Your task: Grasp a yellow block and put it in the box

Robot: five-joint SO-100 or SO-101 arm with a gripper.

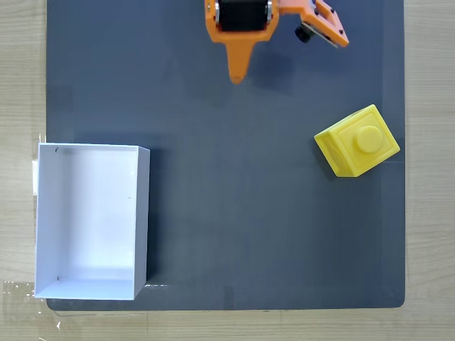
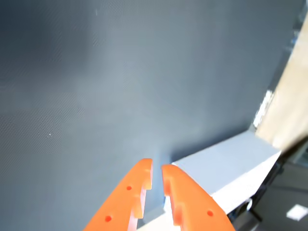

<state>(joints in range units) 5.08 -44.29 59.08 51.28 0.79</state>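
Fixed view, looking straight down: a dark grey mat [image 1: 234,213] lies on a pale wooden tabletop [image 1: 21,71]. The orange gripper [image 1: 237,74] enters from the top edge, its upper body cut off by the frame, its tip pointing down over bare mat. The yellow block [image 1: 357,142], a cube with one round stud on a raised square face, sits on the mat near the right edge, turned slightly askew, well apart from the gripper. The white open-topped box [image 1: 142,213] stands at the lower left, overlapping the mat's left edge, with nothing inside it; block and box lie far apart, on opposite sides of the mat. Wrist view: the two orange fingers [image 2: 130,197] rise from the bottom edge, their tips [image 2: 157,169] almost touching with only a narrow slit between them and nothing held. Behind them a white wall of the box [image 2: 226,161] runs toward the right, blurred and partly cut off, with a strip of wood [image 2: 288,106] beyond it. Dark, unclear shapes fill the lower right corner of this view.
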